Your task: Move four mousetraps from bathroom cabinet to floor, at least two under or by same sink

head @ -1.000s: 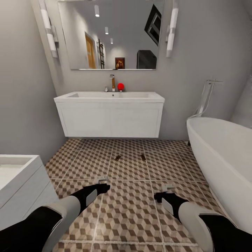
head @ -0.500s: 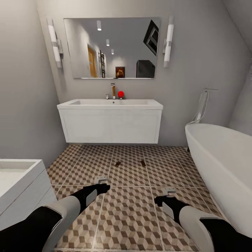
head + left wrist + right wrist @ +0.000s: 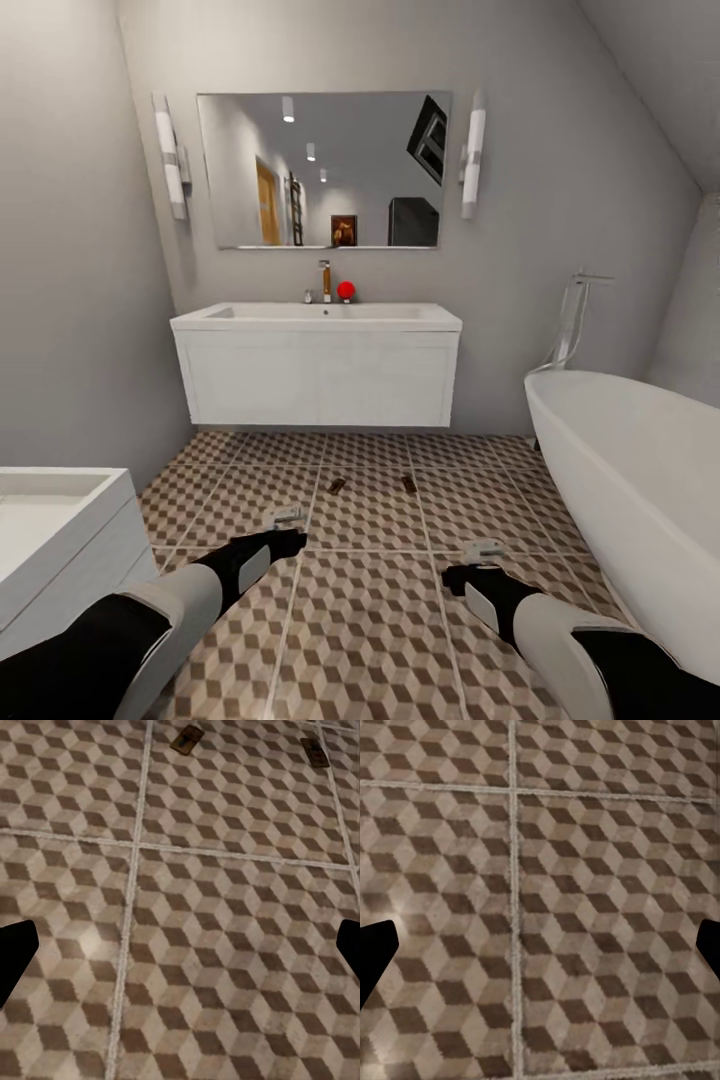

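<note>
From the head camera, two small flat brown wooden mousetraps lie on the bathroom floor (image 3: pixel 370 620), which has big square tiles with a brown, beige and white cube pattern. One mousetrap (image 3: pixel 337 485) is on the left and the other mousetrap (image 3: pixel 408 484) is on the right, a little apart, both just in front of the white box-shaped sink (image 3: pixel 318 365) with its chrome tap. They are near it, but not under it. A small red ball (image 3: pixel 346 290) sits on the sink top. A big mirror (image 3: pixel 322 170) hangs above, and the white oval bathtub (image 3: pixel 630 470) stands to the right. Another white basin (image 3: pixel 50 530) is at the near left. The left gripper (image 3: pixel 287 518) and the right gripper (image 3: pixel 483 549) hang low over the tiles, holding nothing.

From the left wrist camera, both traps show far ahead on the floor (image 3: pixel 225 945), one (image 3: pixel 187 738) and the other (image 3: pixel 314 752). The two dark finger tips sit far apart at the edges, so the jaws are spread wide with nothing between them.

From the right wrist camera, there is floor (image 3: pixel 585 907) and pale grout lines. Its dark finger tips are also wide apart and hold nothing.

A trap looks light, stiff and thin. It lies flat, so it may be hard to get fingers under. I would pinch it by the long wooden edges and keep off the metal parts, which might snap. The traps are tiny here, so I cannot make out any words on them, and I see no writing anywhere else.
</note>
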### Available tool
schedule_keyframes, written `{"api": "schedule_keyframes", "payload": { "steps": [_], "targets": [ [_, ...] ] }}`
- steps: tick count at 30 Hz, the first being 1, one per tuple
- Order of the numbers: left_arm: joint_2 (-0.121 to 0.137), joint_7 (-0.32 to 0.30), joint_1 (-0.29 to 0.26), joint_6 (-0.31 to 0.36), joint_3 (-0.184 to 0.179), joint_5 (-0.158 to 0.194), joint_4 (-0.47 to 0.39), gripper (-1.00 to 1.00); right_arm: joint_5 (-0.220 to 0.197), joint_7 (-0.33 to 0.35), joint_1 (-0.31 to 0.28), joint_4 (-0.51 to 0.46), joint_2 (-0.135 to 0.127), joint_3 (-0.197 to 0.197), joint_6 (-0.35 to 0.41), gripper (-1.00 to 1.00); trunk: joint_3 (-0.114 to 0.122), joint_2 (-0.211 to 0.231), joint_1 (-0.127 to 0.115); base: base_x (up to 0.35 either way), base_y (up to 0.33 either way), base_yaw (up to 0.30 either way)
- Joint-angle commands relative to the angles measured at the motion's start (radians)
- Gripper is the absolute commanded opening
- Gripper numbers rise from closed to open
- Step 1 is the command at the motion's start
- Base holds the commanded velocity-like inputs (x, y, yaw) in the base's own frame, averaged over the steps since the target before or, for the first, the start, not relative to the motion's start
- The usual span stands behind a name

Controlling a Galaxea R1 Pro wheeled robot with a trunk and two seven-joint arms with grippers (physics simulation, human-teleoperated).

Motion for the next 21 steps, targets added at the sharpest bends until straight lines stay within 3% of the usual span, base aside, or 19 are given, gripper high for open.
{"api": "schedule_keyframes", "payload": {
  "steps": [1,17,21],
  "targets": [
    [0.001,0.003,0.0,0.004,-0.008,0.01,0.0,1.0,0.007,-0.004,0.001,0.001,0.0,-0.003,0.002,1.0,0.003,0.0,-0.001,0.0,0.0,0.0],
    [0.01,0.003,0.053,0.0,-0.008,0.011,0.0,1.0,0.014,-0.004,0.051,0.001,-0.005,-0.003,-0.031,1.0,0.065,0.004,-0.008,0.0,0.0,0.0],
    [0.012,0.003,0.069,-0.001,-0.008,0.01,0.0,1.0,0.017,-0.005,0.057,0.001,-0.006,-0.003,-0.035,1.0,0.077,0.032,-0.024,0.0,0.0,0.0]
  ]
}}
